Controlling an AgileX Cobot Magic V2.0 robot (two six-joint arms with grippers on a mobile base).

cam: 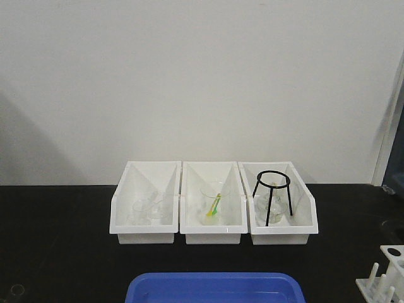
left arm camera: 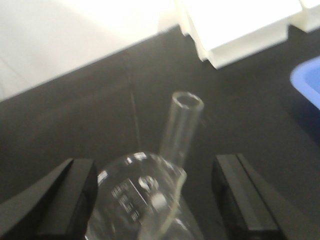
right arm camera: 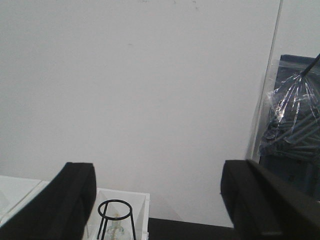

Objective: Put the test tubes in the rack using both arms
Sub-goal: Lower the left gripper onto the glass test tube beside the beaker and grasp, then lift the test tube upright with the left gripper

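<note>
Left black gripper spread wide, gripping nothing; slim clear glass test tube between fingers, touching neither, by clear graduated glass vessel. Right black gripper wide apart, empty.

Lab: black bench, glassware in white bins, rack.

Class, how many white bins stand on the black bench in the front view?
3, in one row: left bin, middle bin, right bin. No others seem hidden.
</note>
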